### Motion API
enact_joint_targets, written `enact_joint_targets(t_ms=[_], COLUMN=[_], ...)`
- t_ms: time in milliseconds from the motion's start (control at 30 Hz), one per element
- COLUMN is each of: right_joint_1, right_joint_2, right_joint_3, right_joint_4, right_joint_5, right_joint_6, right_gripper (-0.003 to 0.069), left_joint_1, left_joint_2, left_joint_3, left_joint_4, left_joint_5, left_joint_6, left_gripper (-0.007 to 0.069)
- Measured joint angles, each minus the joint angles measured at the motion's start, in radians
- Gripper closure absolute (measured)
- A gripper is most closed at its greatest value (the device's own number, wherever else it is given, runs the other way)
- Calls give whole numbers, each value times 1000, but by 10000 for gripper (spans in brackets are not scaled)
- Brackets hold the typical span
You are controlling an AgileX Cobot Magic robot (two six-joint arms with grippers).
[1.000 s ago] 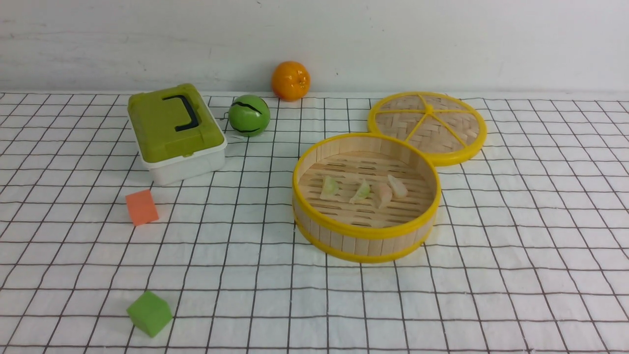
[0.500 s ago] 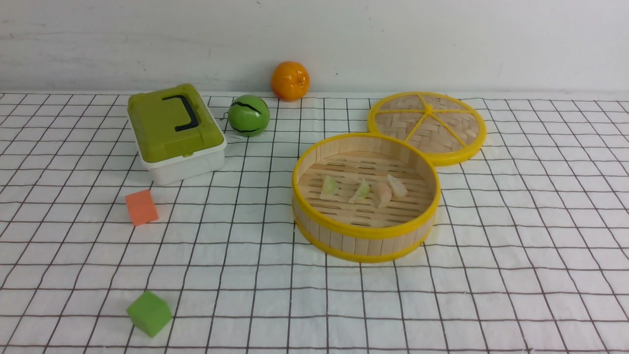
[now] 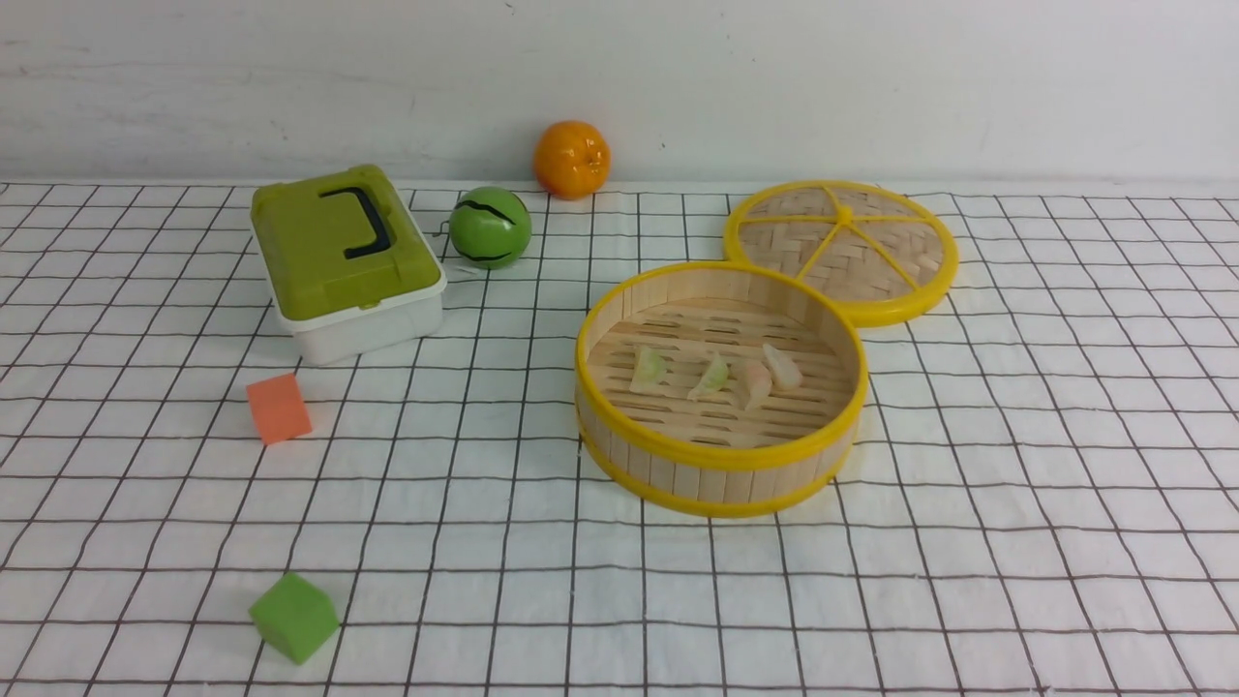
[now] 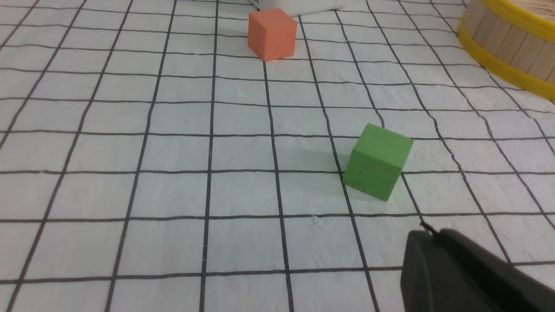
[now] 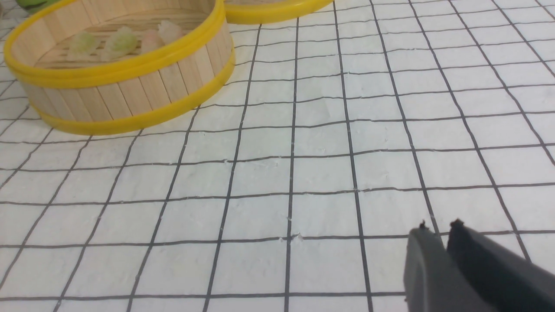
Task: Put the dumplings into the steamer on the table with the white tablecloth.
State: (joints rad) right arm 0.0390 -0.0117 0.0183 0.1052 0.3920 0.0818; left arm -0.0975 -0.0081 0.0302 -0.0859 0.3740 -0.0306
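Note:
Several small dumplings lie in a row on the slatted floor of the steamer: two pale green ones and two pale pink ones. The steamer stands right of centre on the white tablecloth. Neither arm shows in the front view. My left gripper is shut and empty, low over the cloth near the green cube. My right gripper hovers over bare cloth with its tips a narrow gap apart and nothing between them. The steamer and its dumplings lie well away from it.
The woven lid leans on the cloth behind the steamer. A green-lidded box, a green ball and an orange sit at the back left. An orange cube and a green cube lie at the left.

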Motion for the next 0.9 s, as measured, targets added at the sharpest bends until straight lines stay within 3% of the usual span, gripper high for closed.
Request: enact_joint_targets(t_ms=[900], right_joint_1=[0], right_joint_2=[0], right_joint_3=[0], right_joint_4=[1], right_joint_5=[0], right_joint_6=[0], right_gripper=[566], left_joint_1=[0], left_joint_2=[0], left_joint_3=[0], left_joint_4=[-1], left_joint_5=[0], left_joint_6=[0], left_gripper=[636])
